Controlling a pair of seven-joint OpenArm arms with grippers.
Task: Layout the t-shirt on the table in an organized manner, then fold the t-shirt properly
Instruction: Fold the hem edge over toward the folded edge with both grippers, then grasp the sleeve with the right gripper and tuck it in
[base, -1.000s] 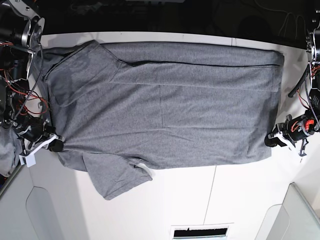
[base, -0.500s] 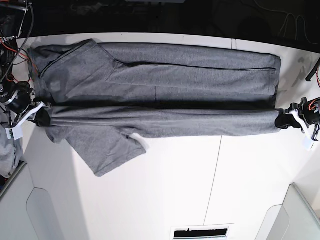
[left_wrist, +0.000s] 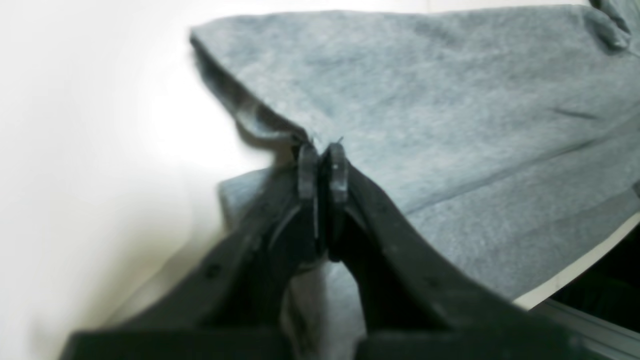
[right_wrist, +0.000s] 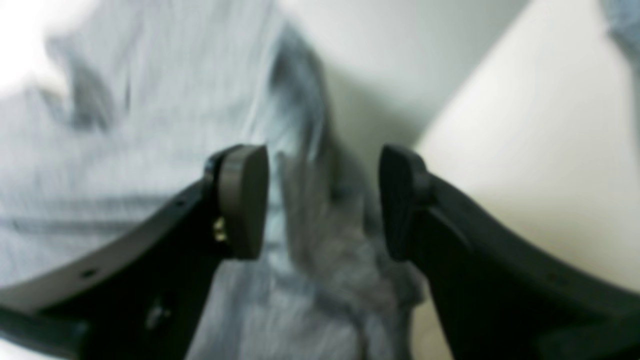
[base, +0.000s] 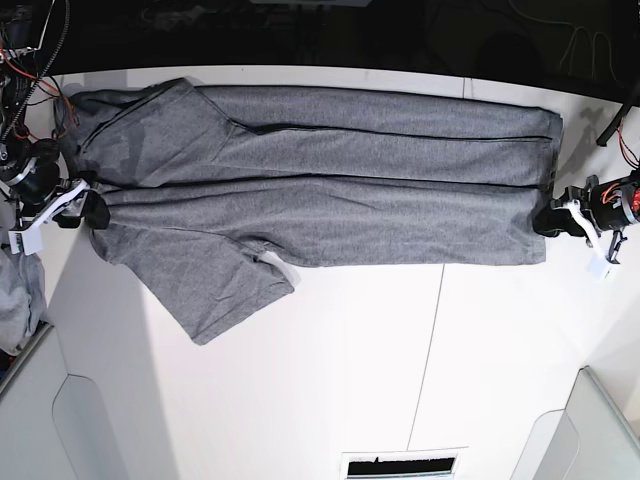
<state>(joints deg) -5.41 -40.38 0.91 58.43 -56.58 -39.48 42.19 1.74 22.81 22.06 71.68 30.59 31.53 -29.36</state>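
On the table (base: 330, 390), the t-shirt (base: 320, 195) now lies folded lengthwise along the far edge, its near half laid over since a second ago, one sleeve splaying nearward. The left pincer (left_wrist: 322, 165) is pressed together on a hem corner; the right pincer (right_wrist: 322, 200) is spread, fabric between.

1 t-shirt (base: 330, 195), 1 table (base: 360, 370), 2 grippers

Right wrist view is smeared: t-shirt (right_wrist: 150, 150) folds unreadable. Left gripper (left_wrist: 323, 167) body cut off at bottom edge.
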